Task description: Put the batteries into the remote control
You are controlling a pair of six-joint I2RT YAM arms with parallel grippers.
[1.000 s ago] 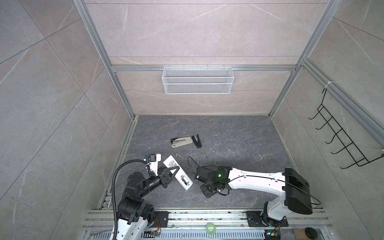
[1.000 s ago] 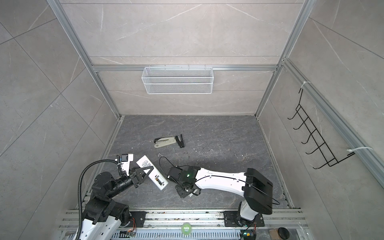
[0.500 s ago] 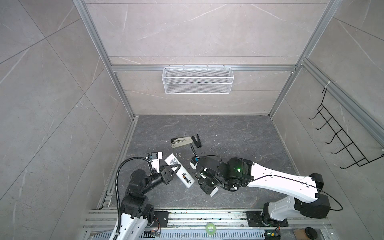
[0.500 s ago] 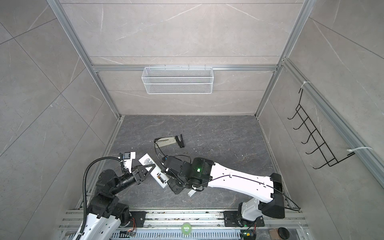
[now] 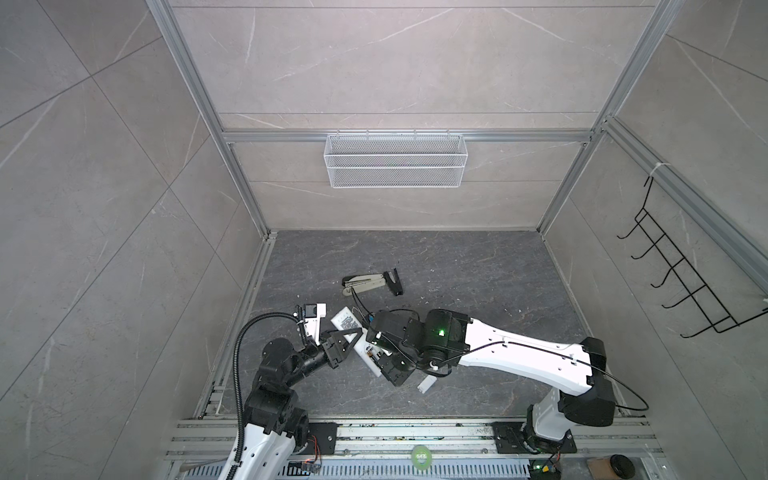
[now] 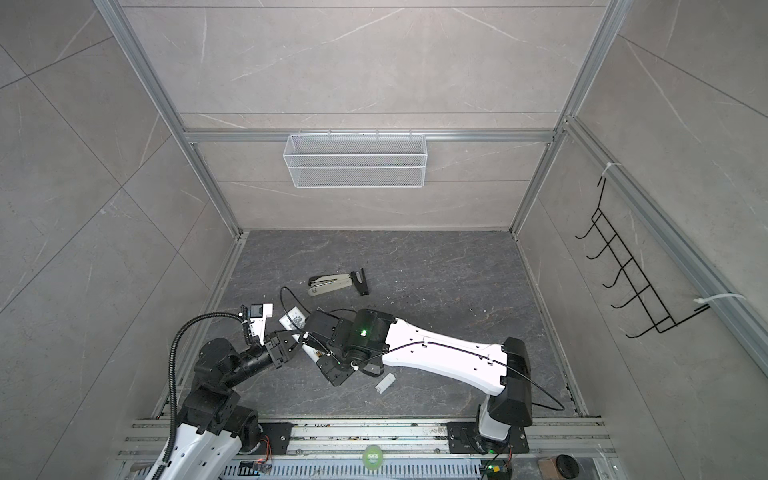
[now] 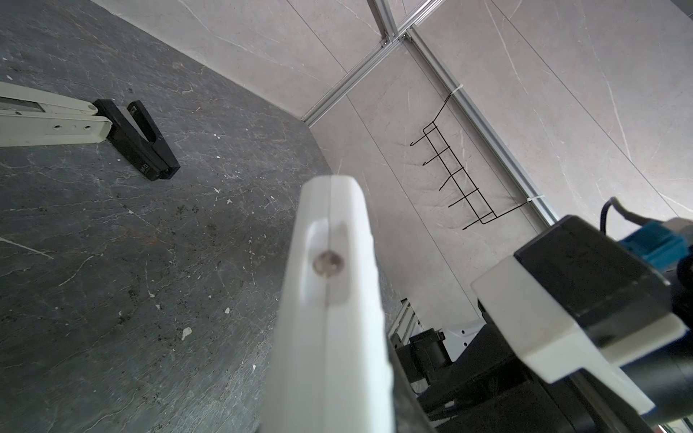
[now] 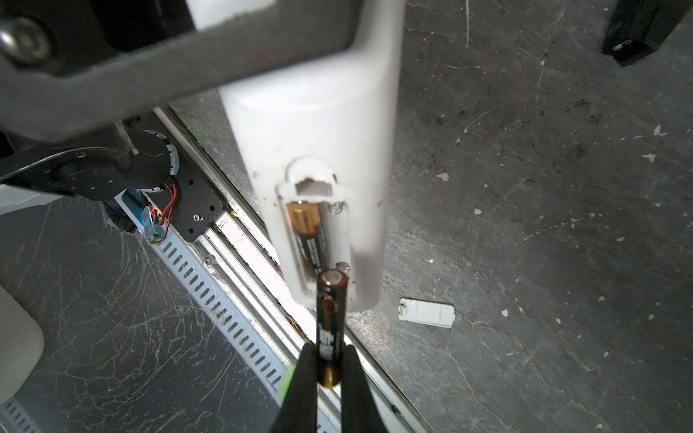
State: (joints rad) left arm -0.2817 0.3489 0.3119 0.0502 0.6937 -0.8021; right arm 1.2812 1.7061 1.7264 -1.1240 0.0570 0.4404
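The right gripper (image 8: 327,354), pinched on the second cell (image 8: 330,318), has swung in over the last second; its tip is now at the empty slot of the remote (image 8: 322,123), beside the seated cell (image 8: 305,232). The left gripper (image 5: 347,338) clamps the remote, seemingly lifted. Insertion looks next. The cover (image 8: 426,313) lies beyond.

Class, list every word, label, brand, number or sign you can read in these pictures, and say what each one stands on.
No text here can be read for certain.
White print on the held battery: too blurred to read.
Small print on the seated battery: too blurred to read.
The printed label on the remote control: too small to read.
White mark on the stapler: too small to read.
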